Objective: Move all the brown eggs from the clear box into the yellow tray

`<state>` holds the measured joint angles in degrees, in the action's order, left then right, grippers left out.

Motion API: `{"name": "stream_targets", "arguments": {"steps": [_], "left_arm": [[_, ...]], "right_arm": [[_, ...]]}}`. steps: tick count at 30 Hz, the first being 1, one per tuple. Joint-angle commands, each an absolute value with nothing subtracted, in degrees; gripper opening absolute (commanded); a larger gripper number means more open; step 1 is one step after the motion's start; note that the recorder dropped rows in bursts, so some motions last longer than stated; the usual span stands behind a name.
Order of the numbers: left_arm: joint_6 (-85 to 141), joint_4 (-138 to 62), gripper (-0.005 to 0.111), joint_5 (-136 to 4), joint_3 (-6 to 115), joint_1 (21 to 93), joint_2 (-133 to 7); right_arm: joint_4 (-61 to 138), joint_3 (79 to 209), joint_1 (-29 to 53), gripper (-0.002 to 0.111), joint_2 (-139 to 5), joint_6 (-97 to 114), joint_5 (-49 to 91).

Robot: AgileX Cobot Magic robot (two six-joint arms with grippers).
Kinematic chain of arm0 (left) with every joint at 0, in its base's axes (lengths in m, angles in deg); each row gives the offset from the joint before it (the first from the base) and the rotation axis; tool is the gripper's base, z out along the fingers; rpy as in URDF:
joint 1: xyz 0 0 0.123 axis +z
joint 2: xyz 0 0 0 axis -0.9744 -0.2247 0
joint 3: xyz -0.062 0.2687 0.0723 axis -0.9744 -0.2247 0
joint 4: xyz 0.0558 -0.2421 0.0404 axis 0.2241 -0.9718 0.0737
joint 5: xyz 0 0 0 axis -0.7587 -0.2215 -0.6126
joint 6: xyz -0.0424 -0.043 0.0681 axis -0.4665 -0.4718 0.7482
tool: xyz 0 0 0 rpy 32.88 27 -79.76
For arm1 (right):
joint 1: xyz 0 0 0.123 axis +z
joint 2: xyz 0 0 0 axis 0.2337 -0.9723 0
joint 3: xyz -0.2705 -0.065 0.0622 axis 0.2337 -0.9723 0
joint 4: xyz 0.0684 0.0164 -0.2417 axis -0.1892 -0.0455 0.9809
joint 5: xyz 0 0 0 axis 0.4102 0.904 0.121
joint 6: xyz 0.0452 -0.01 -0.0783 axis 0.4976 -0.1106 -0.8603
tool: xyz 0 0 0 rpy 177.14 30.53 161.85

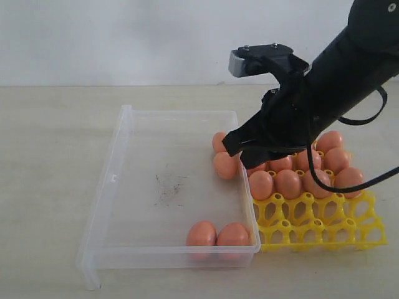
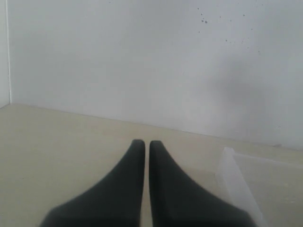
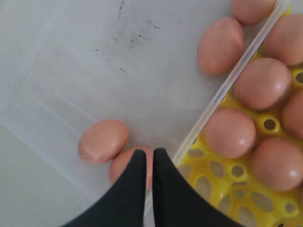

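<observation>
The clear box (image 1: 149,143) holds two brown eggs (image 1: 201,235) side by side in its near right corner and two more (image 1: 225,165) against its right wall. Beside that wall lies the yellow tray (image 1: 312,221), with several eggs (image 1: 288,183) in its far cups. My right gripper (image 1: 232,144) hangs above the box's right wall, shut and empty. In the right wrist view its tips (image 3: 148,151) sit over one corner egg (image 3: 124,166), with the other egg (image 3: 103,140) beside it. My left gripper (image 2: 147,142) is shut on nothing, away from the eggs.
The near rows of the tray (image 3: 213,182) are bare cups. Dark smudges (image 1: 169,187) mark the box floor. The left wrist view shows bare tabletop, a white wall and one corner of the box (image 2: 232,165).
</observation>
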<state>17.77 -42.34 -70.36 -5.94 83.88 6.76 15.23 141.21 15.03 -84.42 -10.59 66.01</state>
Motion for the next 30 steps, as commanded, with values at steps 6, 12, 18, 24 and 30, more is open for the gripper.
{"name": "stream_targets", "arguments": {"steps": [6, 12, 18, 24, 30], "left_arm": [[17.3, -42.8, 0.004, -70.2, -6.1, 83.8, 6.9], [17.3, -42.8, 0.004, -70.2, -6.1, 83.8, 6.9], [17.3, -42.8, 0.004, -70.2, -6.1, 83.8, 6.9], [17.3, -42.8, 0.004, -70.2, -6.1, 83.8, 6.9], [17.3, -42.8, 0.004, -70.2, -6.1, 83.8, 6.9]], "right_arm": [[15.5, 150.6, 21.2, 0.041, -94.3, -11.7, 58.1], [39.8, 171.1, 23.8, 0.038, -110.5, 8.9, 69.3], [44.5, 180.0, 23.8, 0.038, -117.6, 10.4, 72.2], [53.5, 187.1, 23.7, 0.038, -123.2, 13.8, 80.9], [55.7, 189.4, 23.7, 0.058, -126.3, 17.3, 82.1]]}}
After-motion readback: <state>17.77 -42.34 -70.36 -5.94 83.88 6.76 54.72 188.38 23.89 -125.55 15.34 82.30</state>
